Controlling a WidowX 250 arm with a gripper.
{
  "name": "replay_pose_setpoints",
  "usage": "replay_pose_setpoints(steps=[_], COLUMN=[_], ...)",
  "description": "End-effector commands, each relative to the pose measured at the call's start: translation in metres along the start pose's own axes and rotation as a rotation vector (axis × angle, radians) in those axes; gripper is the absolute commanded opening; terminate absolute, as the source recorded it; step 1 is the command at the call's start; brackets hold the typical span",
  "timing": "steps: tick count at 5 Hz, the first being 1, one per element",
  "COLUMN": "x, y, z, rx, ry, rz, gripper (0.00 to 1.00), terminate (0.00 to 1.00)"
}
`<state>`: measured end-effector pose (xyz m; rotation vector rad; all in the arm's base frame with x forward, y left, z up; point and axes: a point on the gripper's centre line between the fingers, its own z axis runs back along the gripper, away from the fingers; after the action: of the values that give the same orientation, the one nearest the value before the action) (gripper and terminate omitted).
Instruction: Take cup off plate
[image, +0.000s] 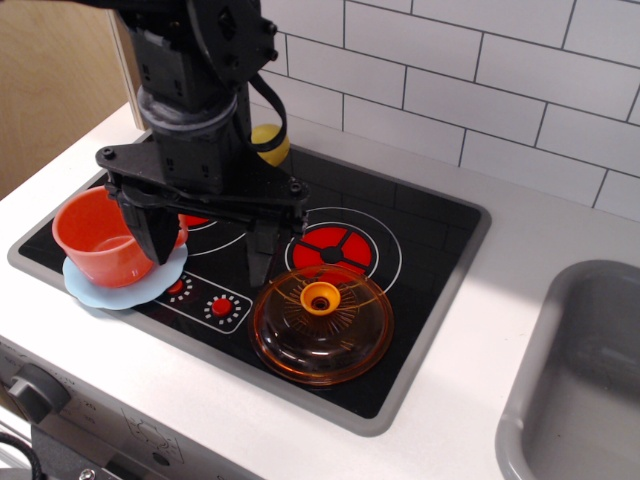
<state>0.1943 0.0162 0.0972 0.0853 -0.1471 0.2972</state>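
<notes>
The orange-red cup (100, 240) stands upright on the light blue scalloped plate (110, 293) at the left front corner of the black stovetop (430, 230). My black gripper (209, 268) hangs low over the stovetop just right of the cup, its jaws wide open and empty. Its left finger (152, 232) overlaps the cup's right side; I cannot tell whether it touches. Its right finger (260, 258) points down between the burner marks, clear of the cup. The cup's handle is partly visible just right of the left finger.
A transparent orange domed lid (322, 322) lies on the stovetop just right of my right finger. A yellow ball (270, 145) sits behind the arm by the tiled wall. A grey sink (580, 370) is at the far right. A stove knob (36, 392) is at the front left.
</notes>
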Motion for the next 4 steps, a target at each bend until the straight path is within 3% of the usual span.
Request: replay_pose_setpoints(steps=[1,2,3,4], x=[0.000,0.017,0.035,0.043], y=[0.000,0.000,-0.001,0.006], z=[0.000,0.002,-0.001,0.000], rx=[0.000,-0.097,-0.130,-0.148], ry=[0.000,0.043,0.106,0.078], rz=[0.000,0.266,0.525,0.778], gripper=[1.00,1.00,1.00,1.00], terminate=[0.00,0.00,0.00,0.00])
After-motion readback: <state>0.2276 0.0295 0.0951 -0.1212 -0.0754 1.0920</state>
